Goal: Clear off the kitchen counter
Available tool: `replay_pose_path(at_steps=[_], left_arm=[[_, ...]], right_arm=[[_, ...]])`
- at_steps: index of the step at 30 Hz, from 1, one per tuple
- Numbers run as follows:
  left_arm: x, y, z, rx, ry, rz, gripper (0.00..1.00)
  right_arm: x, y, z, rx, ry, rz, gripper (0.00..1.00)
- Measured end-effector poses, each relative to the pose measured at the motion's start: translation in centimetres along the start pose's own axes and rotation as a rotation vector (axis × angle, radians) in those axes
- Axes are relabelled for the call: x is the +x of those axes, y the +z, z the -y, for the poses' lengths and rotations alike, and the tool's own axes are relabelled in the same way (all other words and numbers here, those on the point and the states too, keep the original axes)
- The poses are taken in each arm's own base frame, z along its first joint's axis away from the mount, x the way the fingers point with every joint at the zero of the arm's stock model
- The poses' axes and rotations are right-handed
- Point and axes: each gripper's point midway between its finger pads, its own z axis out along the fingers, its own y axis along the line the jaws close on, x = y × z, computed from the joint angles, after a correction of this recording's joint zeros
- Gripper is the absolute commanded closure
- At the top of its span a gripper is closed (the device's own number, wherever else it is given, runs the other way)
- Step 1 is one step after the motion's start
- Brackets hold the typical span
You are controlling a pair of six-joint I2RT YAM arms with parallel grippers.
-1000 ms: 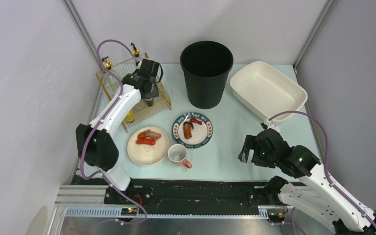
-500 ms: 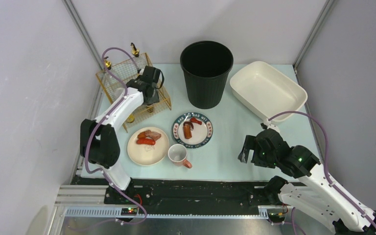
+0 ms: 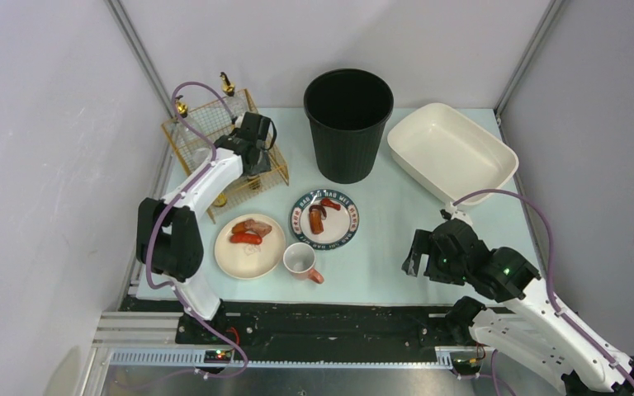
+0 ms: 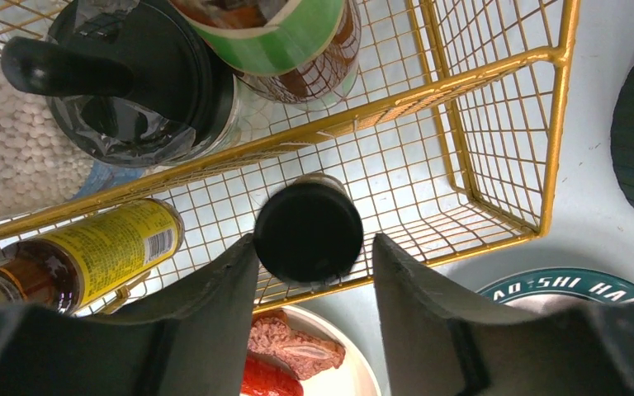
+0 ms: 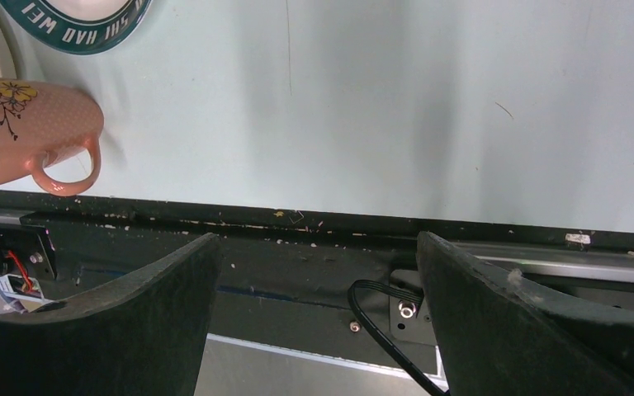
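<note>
The pale mint kitchen counter (image 3: 388, 239) holds a cream plate (image 3: 250, 257) with meat pieces, a teal-rimmed plate (image 3: 343, 232) with sausages, and a pink mug (image 3: 300, 261) standing near the front. My left gripper (image 3: 253, 167) is open above the gold wire basket (image 3: 206, 124). In the left wrist view, a black-capped bottle (image 4: 308, 232) stands in the basket (image 4: 495, 70) below and between my fingers (image 4: 215, 313). A gap shows on its right side. My right gripper (image 3: 419, 252) is open and empty over the counter's front right edge (image 5: 318, 239).
A tall black bin (image 3: 348, 124) stands at the back centre and a white basin (image 3: 452, 153) at the back right. The basket also holds a yellow-labelled bottle (image 4: 115, 252), a green-labelled jar (image 4: 289, 41) and a black-lidded jar (image 4: 132, 82). A black rail (image 3: 330, 318) runs along the front.
My left arm has shifted a little, its elbow moving right, with the gripper staying over the basket's near corner. The right arm has barely moved.
</note>
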Motion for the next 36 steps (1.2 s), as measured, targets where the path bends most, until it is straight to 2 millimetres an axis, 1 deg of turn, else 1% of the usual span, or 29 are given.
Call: replay_pose_path(at_steps=[1,3,6,10,14,17,20,24,25,27,32,36], left_arm=[[0.0,0.0,0.0,0.001,0.0,0.0,0.35],[-0.1,0.0,0.0,0.0,-0.003,0.002,0.29],[-0.1,0.1,-0.2,-0.002,-0.005,0.003,0.24],[-0.2,0.2,-0.4,-0.005,-0.01,0.001,0.14],[0.3,0.2,-0.5,-0.002,-0.007,-0.009,0.08],[0.5,-0.5,-0.6,0.017,-0.01,-0.009,0.04],[0.2,-2.1,-0.8,0.052,-0.024,0.017,0.01],[-0.8,-5.2,-0.5,0.128,-0.04,0.069,0.0],[-1.0,-6.2,-0.3,0.156,-0.043,0.086,0.0],[-1.2,-7.6,0.0,0.197,-0.044,0.11,0.0],[-0.4,-11.7,0.4,0.314,-0.023,0.16,0.0],[0.7,-14.4,0.0,0.389,-0.009,0.197,0.0]], right_arm=[[0.0,0.0,0.0,0.001,0.0,-0.001,0.08],[0.1,0.0,0.0,-0.001,0.0,-0.002,0.08],[0.1,0.0,0.0,-0.002,0.0,-0.004,0.08],[0.1,0.0,-0.1,-0.006,0.001,-0.008,0.08],[0.2,0.0,-0.2,-0.01,0.001,-0.011,0.09],[0.2,0.0,-0.3,-0.015,0.002,-0.01,0.08],[0.0,0.0,-0.5,-0.023,0.003,-0.006,0.08],[-0.2,0.2,-1.2,-0.045,0.004,-0.007,0.09],[-0.2,0.3,-1.4,-0.052,0.003,-0.009,0.09],[-0.3,0.4,-1.7,-0.057,0.0,-0.013,0.09],[-0.6,1.0,-2.6,-0.076,-0.021,-0.018,0.08],[-1.1,1.3,-3.6,-0.095,-0.041,-0.021,0.08]])
